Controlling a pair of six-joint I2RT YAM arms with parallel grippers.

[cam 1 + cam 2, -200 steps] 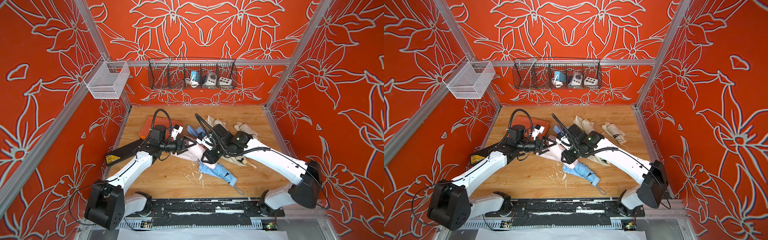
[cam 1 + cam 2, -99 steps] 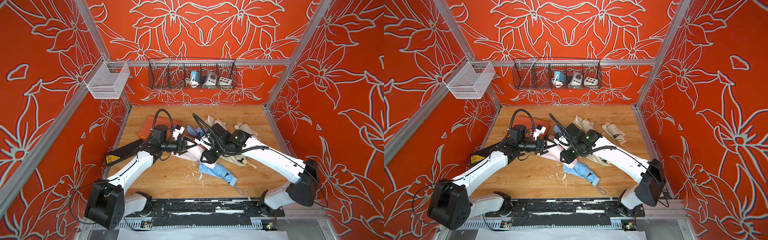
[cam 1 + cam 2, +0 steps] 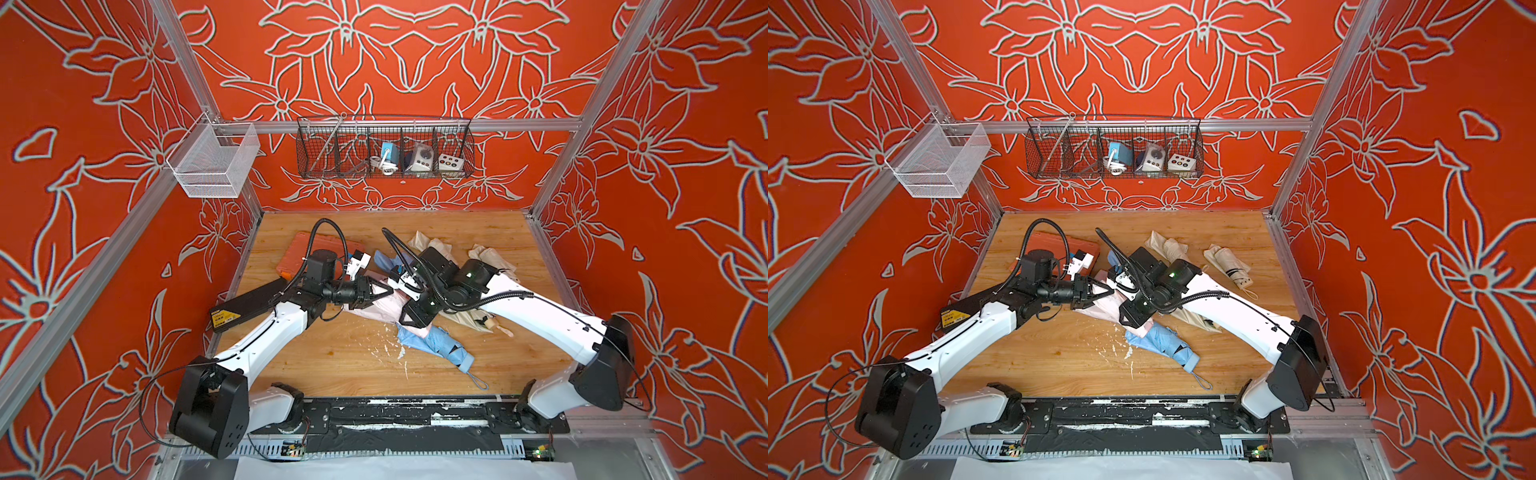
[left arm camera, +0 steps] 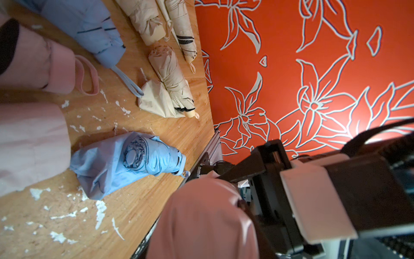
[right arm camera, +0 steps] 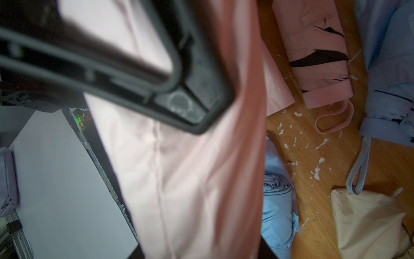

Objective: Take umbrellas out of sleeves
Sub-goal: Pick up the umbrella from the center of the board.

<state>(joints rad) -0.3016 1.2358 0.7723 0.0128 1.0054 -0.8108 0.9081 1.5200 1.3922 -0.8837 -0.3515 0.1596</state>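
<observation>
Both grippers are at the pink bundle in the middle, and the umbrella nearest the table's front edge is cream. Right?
Wrong colour: the umbrella nearest the front edge is light blue, as both top views show. The left gripper and right gripper are indeed both at the pink bundle in the middle.

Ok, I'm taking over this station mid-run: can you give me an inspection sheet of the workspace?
Surface: wooden table, white flecks near the front middle.
Job's things: pink sleeve between both grippers; light blue umbrella, cream umbrellas and a pink umbrella lying loose.
Clutter: orange case; black box at the left edge.
Grippers: right gripper jaws shut on the pink sleeve; left gripper at its other end, grip unclear.
Cables: a black cable loops above each wrist; nothing seen snagged.
Surroundings: wire basket and white mesh basket on orange floral walls.
</observation>
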